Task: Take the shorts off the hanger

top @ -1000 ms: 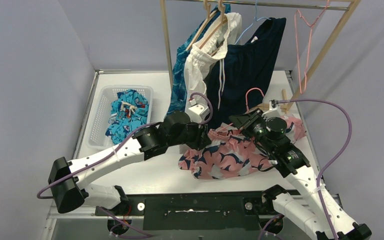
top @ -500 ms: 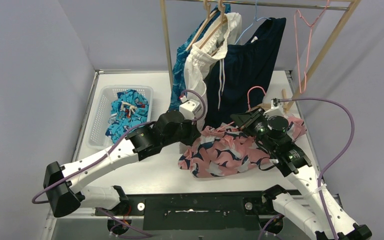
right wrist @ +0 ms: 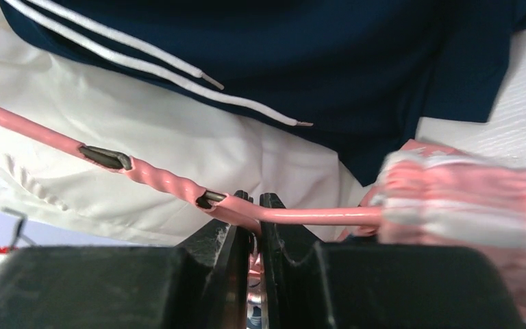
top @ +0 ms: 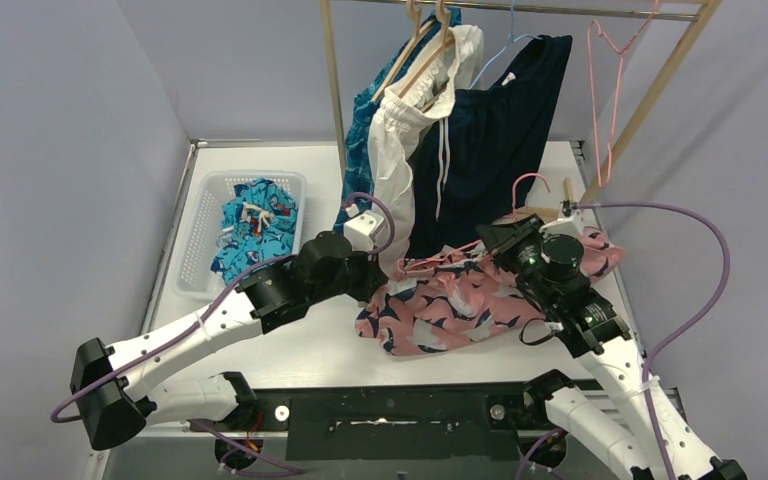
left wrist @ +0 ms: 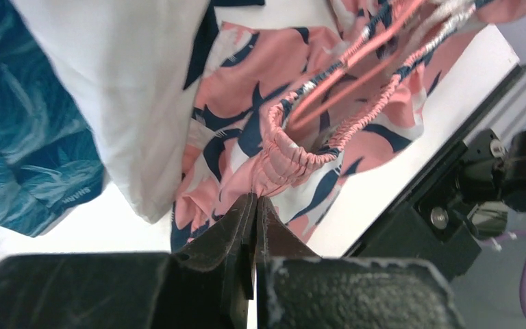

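The pink-and-navy floral shorts (top: 450, 305) lie on the table, still threaded on a pink wire hanger (top: 520, 185). My left gripper (top: 380, 285) is shut on their elastic waistband (left wrist: 284, 154). My right gripper (top: 500, 240) is shut on the pink hanger's wire (right wrist: 294, 214) near its twisted neck. On the rack hang the blue leaf-pattern shorts (top: 365, 150), the white drawstring shorts (top: 395, 130) and the plain navy shorts (top: 490, 130). The teal cartoon-print shorts (top: 255, 225) lie in the basket.
A white basket (top: 195, 235) stands at the table's left. The wooden rack's uprights (top: 335, 90) rise behind the arms, with an empty pink hanger (top: 610, 60) on its rail at the right. The hanging shorts crowd both grippers.
My left arm has drawn back to the left, pulling the floral waistband with it. My right gripper has shifted right and up a little with the hanger, stretching the waistband.
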